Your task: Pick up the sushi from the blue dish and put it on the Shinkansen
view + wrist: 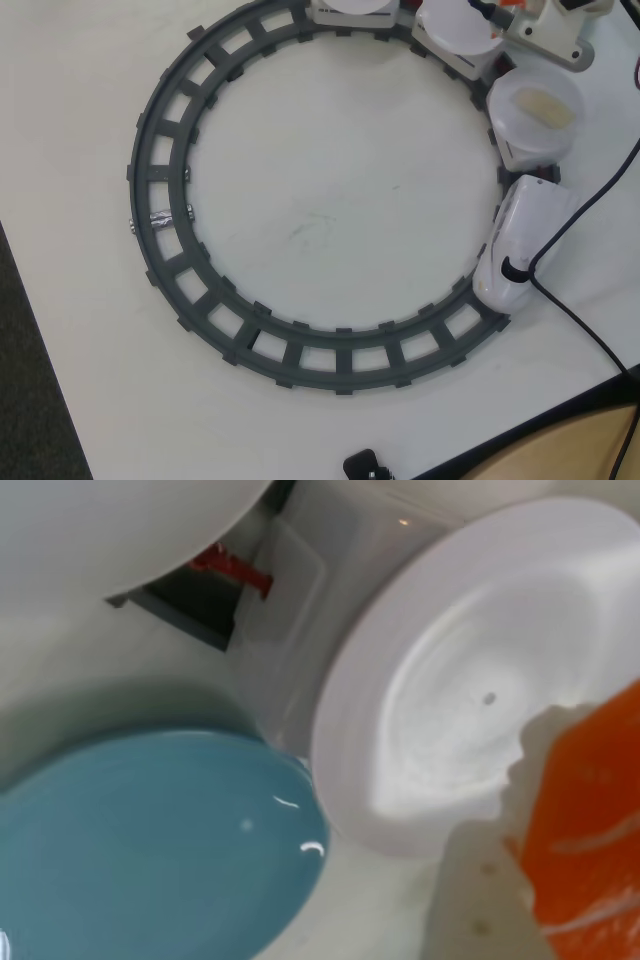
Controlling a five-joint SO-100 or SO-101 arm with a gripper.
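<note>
wrist view has the sushi (585, 820) pinched in the gripper (520, 880), hanging over a white plate (430, 680) of the shinkansen (520, 235). blue dish (150, 840) sits empty below. pickup looks done; only the drop onto the plate is left.

Orange sushi (590, 810), blue dish (150, 850)

White table (330, 200), dark floor (25, 400) beside
</note>
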